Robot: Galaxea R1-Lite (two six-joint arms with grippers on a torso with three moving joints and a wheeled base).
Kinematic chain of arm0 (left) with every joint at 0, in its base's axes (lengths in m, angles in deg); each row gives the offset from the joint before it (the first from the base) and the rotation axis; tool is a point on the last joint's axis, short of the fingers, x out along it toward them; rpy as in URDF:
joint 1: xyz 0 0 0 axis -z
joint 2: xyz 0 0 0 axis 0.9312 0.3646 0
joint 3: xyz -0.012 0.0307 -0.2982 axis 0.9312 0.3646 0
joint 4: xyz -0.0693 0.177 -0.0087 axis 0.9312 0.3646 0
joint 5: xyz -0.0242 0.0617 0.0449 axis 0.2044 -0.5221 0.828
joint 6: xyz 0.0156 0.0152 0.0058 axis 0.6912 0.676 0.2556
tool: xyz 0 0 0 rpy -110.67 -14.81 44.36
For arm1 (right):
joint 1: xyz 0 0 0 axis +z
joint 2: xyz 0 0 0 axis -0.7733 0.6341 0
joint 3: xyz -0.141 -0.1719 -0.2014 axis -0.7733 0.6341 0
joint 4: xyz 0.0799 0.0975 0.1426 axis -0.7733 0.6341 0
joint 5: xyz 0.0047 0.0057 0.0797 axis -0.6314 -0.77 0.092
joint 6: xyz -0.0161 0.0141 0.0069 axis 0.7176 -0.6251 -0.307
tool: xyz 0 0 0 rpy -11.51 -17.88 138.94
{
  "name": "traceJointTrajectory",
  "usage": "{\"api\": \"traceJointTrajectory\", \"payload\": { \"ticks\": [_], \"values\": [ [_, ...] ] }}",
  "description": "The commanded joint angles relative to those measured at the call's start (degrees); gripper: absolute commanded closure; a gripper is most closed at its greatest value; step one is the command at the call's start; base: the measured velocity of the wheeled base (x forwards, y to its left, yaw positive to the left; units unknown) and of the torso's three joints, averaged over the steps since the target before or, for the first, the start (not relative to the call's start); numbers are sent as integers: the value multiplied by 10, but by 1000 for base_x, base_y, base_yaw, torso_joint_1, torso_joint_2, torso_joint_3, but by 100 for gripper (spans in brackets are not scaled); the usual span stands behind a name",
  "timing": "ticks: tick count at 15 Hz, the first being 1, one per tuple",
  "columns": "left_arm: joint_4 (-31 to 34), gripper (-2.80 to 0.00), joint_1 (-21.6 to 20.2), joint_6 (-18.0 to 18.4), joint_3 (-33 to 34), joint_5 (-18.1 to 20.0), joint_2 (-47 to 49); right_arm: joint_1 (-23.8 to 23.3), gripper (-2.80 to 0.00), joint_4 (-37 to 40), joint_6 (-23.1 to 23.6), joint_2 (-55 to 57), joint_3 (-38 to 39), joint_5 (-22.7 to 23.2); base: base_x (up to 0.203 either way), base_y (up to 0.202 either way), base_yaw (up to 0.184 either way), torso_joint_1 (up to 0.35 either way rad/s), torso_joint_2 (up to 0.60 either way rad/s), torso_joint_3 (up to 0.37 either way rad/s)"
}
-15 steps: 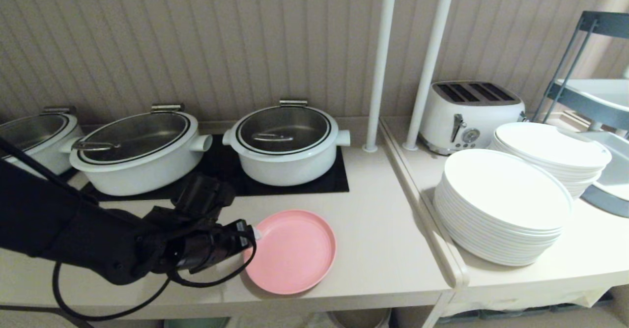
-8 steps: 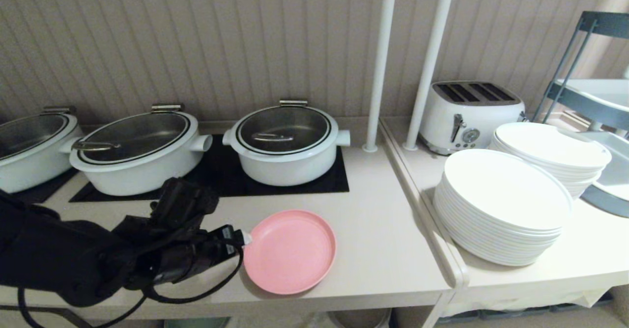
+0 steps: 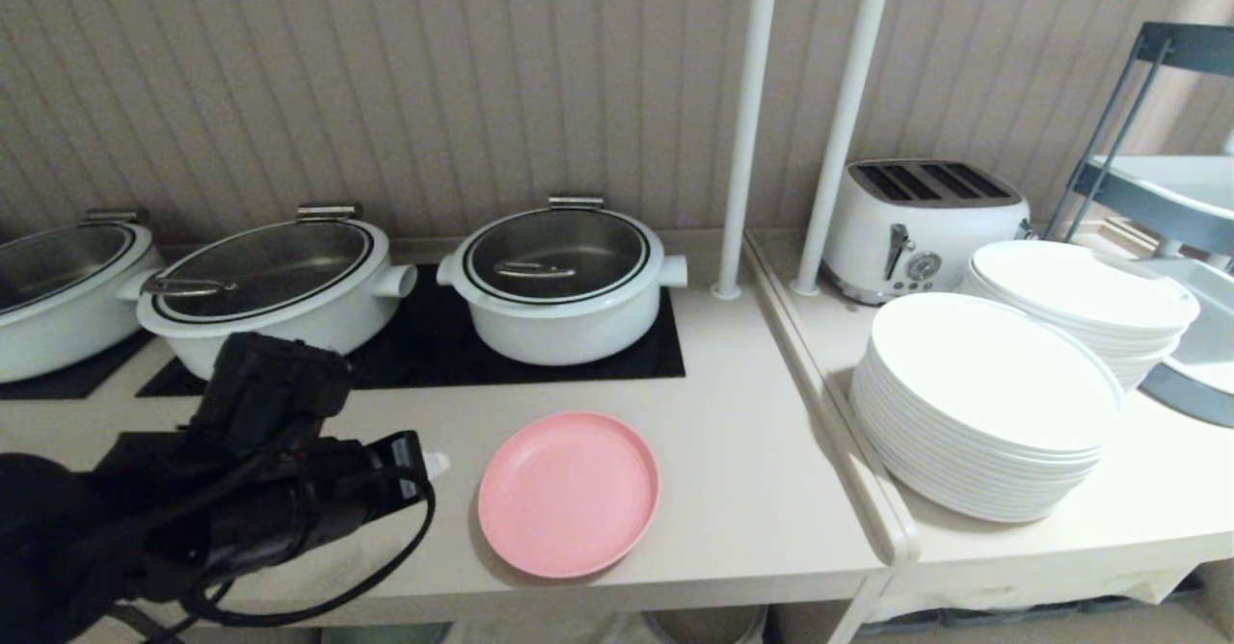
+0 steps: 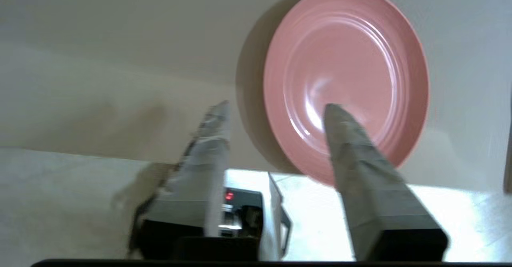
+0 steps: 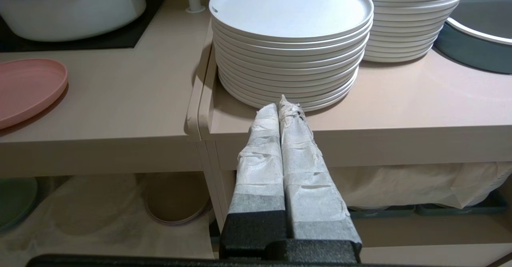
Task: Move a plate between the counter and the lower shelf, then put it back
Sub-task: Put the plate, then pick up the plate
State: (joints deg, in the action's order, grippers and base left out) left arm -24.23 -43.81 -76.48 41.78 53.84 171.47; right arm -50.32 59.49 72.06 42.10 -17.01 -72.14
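plate [image 3: 569,493], round matte pink plastic

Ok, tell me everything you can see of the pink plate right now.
The plate is small, round, matte pink, plastic-looking, with a low raised rim and faint concentric rings inside. It is empty and lies flat, right side up, near the counter's front edge, ahead of the black panel. Only the counter touches it; the left gripper is beside it, clear of its rim.
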Motion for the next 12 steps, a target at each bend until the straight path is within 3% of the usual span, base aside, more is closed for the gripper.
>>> {"api": "traceJointTrajectory", "payload": {
  "ticks": [1,3,8,12],
  "values": [
    [17,0,-1,21,1,-6,-67,0,0,-1,0,1,0,0,0,0,0,0,0,0],
    [21,0,-1,38,1,-25,-96,0,0,0,0,1,0,0,0,0,0,0,0,0],
    [19,0,-1,141,13,-81,-161,0,0,0,0,1,-1,0,0,0,0,0,0,0],
    [14,0,-16,228,80,-101,-266,0,0,0,0,1,0,0,0,0,0,0,0,0]
  ]
}}
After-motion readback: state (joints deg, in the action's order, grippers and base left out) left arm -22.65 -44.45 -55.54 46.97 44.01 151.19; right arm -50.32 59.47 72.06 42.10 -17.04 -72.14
